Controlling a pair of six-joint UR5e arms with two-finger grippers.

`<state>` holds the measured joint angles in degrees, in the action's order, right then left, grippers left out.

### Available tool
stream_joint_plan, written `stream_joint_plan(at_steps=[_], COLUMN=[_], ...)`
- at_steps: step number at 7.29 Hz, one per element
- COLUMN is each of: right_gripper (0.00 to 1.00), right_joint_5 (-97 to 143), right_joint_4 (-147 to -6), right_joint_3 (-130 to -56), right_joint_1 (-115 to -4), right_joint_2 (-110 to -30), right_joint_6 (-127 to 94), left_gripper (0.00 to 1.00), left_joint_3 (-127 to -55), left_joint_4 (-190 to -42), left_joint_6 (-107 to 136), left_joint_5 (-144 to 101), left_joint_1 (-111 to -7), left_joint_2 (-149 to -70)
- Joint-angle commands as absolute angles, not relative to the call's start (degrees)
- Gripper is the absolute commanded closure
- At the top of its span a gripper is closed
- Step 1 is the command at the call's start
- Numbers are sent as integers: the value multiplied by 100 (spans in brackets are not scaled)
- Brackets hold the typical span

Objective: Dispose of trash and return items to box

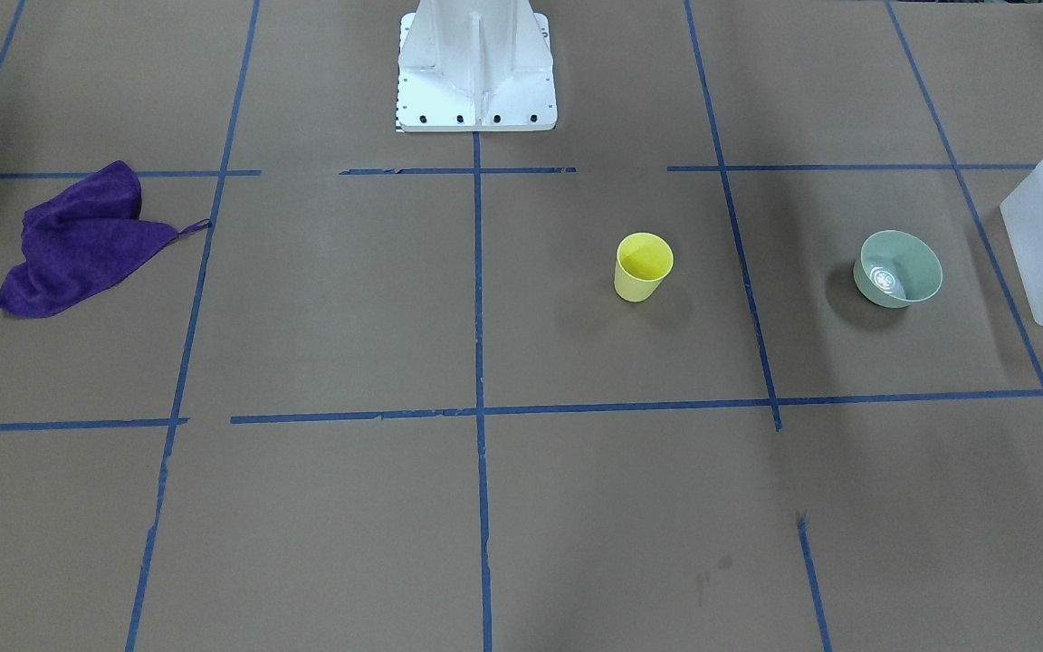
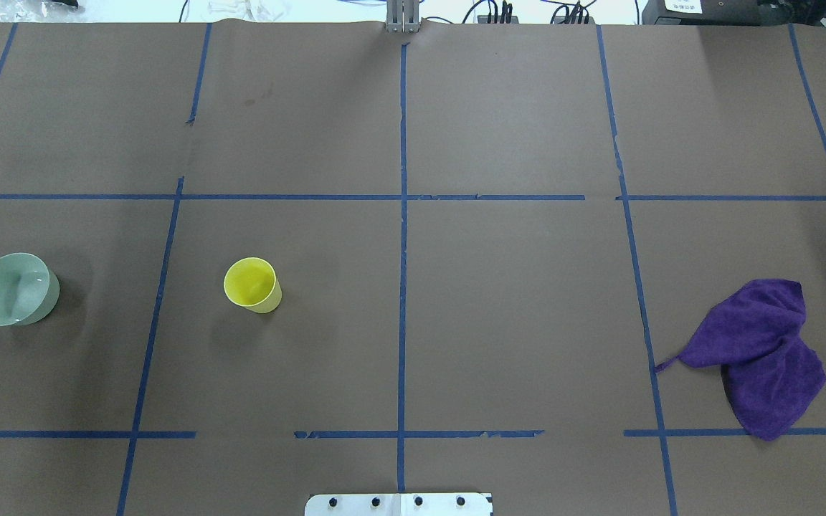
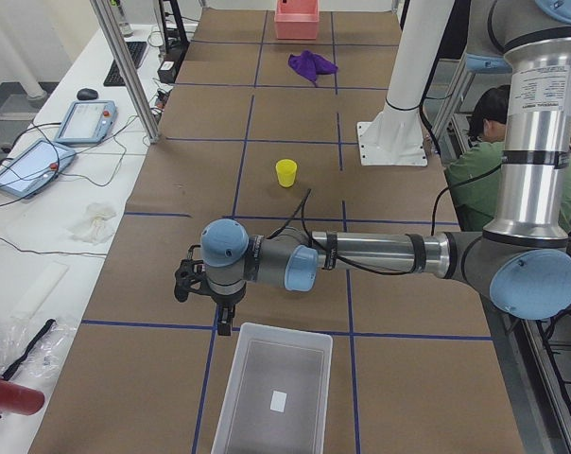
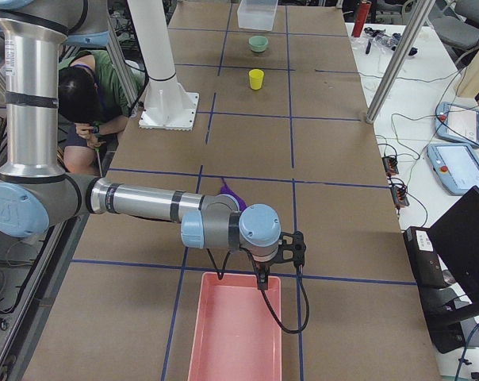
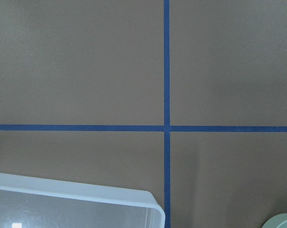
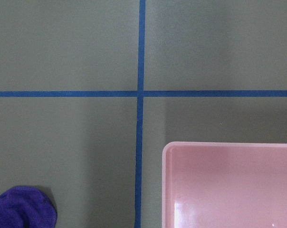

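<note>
The yellow cup [image 1: 643,266] stands upright and empty on the brown table, alone near its middle; it also shows in the overhead view [image 2: 252,284]. The frosted-white box [image 3: 282,328] sits at the table's end on my left, empty except for a small label. My left gripper [image 3: 186,281] hovers just beyond the box's rim, far from the cup; I cannot tell if it is open or shut. My right gripper [image 4: 293,248] hovers by the pink bin [image 4: 233,278] at the other end; I cannot tell its state. Neither wrist view shows fingers.
A pale green bowl [image 1: 897,269] sits between the cup and the box. A crumpled purple cloth [image 2: 764,355] lies on my right side, near the pink bin. The white robot base [image 1: 476,72] stands at the table's near edge. A person sits behind the robot.
</note>
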<state>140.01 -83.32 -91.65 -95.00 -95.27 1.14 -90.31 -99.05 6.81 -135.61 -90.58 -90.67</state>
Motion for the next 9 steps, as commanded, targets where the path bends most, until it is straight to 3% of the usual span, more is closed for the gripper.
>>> stream_joint_plan(at_steps=[1, 4, 6, 9], right_gripper=[0, 0, 0, 0], right_joint_5=[14018, 14054, 14019, 14089], right_joint_4=[-8341, -8332, -8279, -8262], right_joint_3=[-9210, -9246, -9369, -9475], right_joint_1=[-9518, -9519, -9510, -9510], right_joint_2=[-9527, -9492, -9466, -9579], right_joint_6=[97, -112, -176, -193], left_gripper=[0, 0, 0, 0], left_joint_3=[-9087, -10087, -11043, -11416], left_joint_4=[-9897, -9967, -10071, -11273], left_joint_6=[703, 834, 2793, 5266], left_joint_5=[-13562, -13579, -13501, -12653], left_joint_1=[-9053, -8695, -7687, -6263], left_joint_2=[-9131, -9298, -9475, -9405])
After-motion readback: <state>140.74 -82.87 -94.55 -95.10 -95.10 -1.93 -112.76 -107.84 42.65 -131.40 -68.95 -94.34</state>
